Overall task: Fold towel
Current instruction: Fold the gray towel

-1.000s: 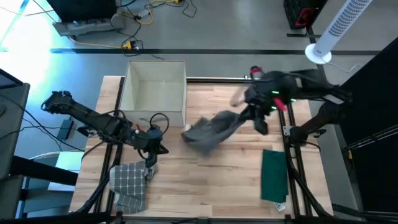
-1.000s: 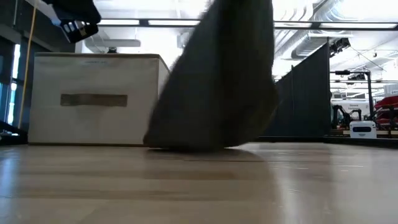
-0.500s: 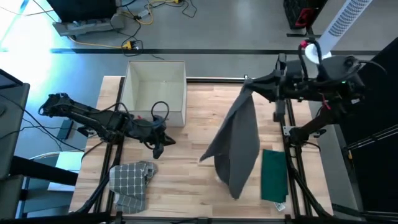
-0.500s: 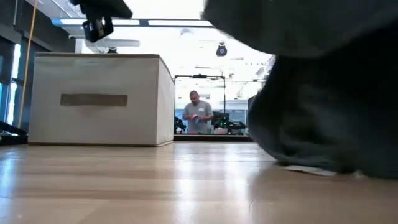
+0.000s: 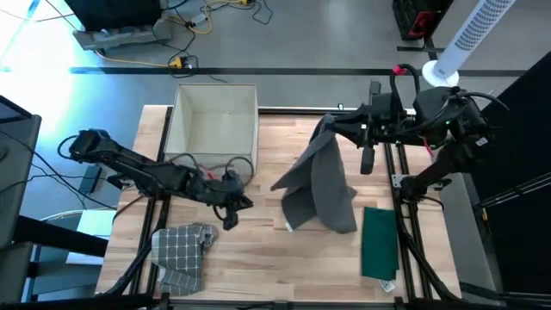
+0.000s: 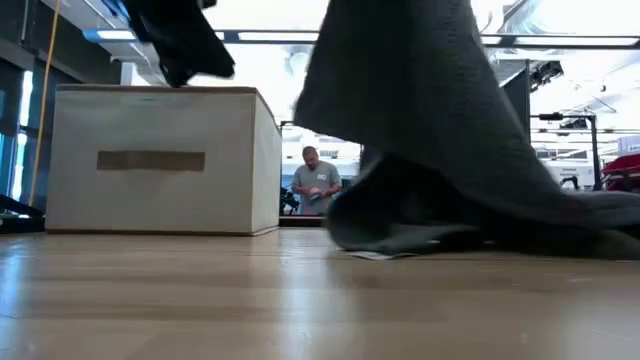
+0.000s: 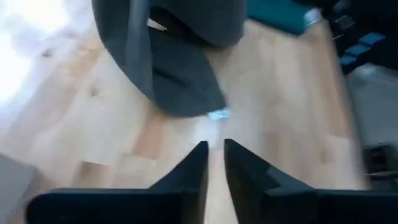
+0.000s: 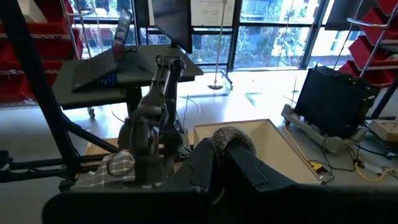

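Currently, my right gripper (image 5: 330, 127) is raised above the table (image 5: 258, 250), fingers pinched on the top edge of the gray towel (image 5: 318, 185), whose lower end rests on the wood. My left gripper (image 5: 232, 213) hovers low nearby, nearly closed and empty. Only the low view shows a person (image 6: 315, 185) beyond the beige box (image 6: 150, 160).

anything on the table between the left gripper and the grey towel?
No: in the high view, only bare wood separates the left gripper from the grey towel hanging from the right gripper. The left wrist view shows the same bare stretch.
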You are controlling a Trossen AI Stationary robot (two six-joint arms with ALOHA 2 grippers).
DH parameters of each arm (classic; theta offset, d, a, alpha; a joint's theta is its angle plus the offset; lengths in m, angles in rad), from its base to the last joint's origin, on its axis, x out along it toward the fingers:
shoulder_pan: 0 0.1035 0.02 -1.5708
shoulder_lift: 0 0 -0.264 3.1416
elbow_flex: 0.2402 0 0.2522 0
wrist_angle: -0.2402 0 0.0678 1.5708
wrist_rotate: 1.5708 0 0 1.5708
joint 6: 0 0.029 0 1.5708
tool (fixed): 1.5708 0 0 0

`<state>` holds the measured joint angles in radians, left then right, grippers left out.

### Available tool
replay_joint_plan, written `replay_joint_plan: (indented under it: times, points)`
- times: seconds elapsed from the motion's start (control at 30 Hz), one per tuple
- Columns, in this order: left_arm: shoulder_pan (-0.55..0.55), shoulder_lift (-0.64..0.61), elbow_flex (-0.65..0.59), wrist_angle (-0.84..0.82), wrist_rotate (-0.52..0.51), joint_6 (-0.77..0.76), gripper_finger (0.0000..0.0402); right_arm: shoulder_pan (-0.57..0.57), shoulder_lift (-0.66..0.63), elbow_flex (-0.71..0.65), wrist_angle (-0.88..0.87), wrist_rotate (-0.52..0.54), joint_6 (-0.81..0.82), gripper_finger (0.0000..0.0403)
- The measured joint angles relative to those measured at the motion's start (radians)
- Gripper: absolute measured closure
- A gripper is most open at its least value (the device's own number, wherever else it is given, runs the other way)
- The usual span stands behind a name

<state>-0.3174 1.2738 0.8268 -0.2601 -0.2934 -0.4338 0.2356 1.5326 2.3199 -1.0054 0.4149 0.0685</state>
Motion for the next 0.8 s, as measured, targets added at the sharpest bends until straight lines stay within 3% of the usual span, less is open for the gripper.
replay_joint_plan:
  times: [0.1,0.17,0.43,0.57,0.8]
  points:
    - [-0.022,0.058,0.0,0.045,-0.141,-0.042,0.03,0.0,0.0,0.0,0.0,0.001,0.005,0.0394]
    - [-0.043,0.088,0.0,0.058,-0.174,-0.059,0.0275,0.0,0.0,0.0,0.0,0.001,0.005,0.0394]
    - [-0.127,0.165,0.0,0.144,-0.136,-0.097,0.0195,0.0,0.0,0.0,-0.023,0.039,0.01,0.0394]
    - [-0.152,0.162,0.0,0.197,-0.223,-0.12,0.0177,0.0,0.0,0.0,-0.049,0.038,0.02,0.0394]
    - [-0.147,0.213,0.0,0.291,-0.243,-0.045,0.0174,0.0,0.0,0.0,-0.051,0.039,0.029,0.0394]
